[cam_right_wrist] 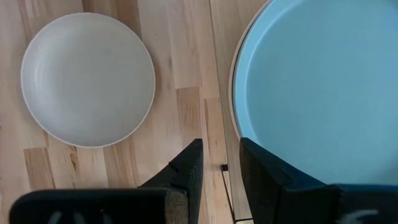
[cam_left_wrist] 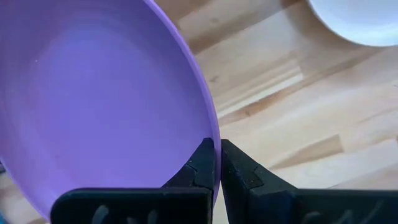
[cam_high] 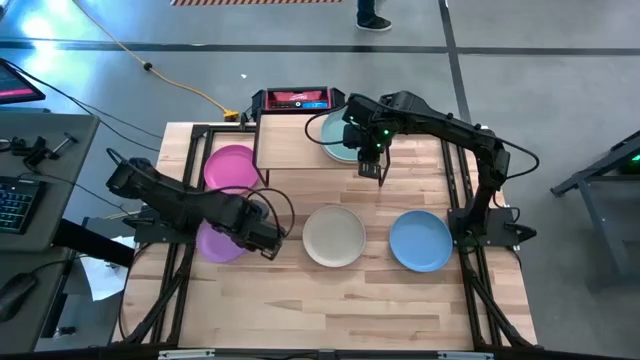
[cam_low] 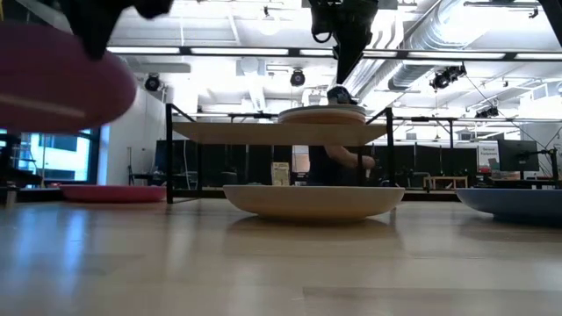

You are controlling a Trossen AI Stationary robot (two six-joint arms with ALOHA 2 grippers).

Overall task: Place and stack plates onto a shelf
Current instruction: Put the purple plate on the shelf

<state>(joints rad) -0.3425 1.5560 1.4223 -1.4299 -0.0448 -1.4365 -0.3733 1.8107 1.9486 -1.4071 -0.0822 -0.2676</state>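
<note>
My left gripper (cam_high: 268,243) (cam_left_wrist: 217,163) is shut on a purple plate (cam_high: 214,243) (cam_left_wrist: 99,99), which shows raised at the low view's upper left (cam_low: 53,79). My right gripper (cam_high: 380,172) (cam_right_wrist: 219,163) is open and points down over the shelf's near edge, beside a teal plate (cam_high: 338,136) (cam_right_wrist: 323,93). The teal plate tops a small stack (cam_low: 323,114) on the right half of the shelf (cam_high: 290,145) (cam_low: 263,132). A pink plate (cam_high: 232,168), a cream plate (cam_high: 334,236) (cam_right_wrist: 87,78) and a blue plate (cam_high: 420,241) rest flat on the table. My left gripper pinches the purple plate's rim (cam_left_wrist: 212,127) on the side toward the cream plate, one finger (cam_left_wrist: 200,167) on its inner face and the other on its outer face. The plate is lifted clear of the table and sits tilted in the hold.
The shelf's left half is bare wood. A red-screened device (cam_high: 297,99) stands behind the shelf at the far edge. Black frame rails (cam_high: 186,200) run along both table sides. Bare tabletop lies along the near edge (cam_high: 330,310).
</note>
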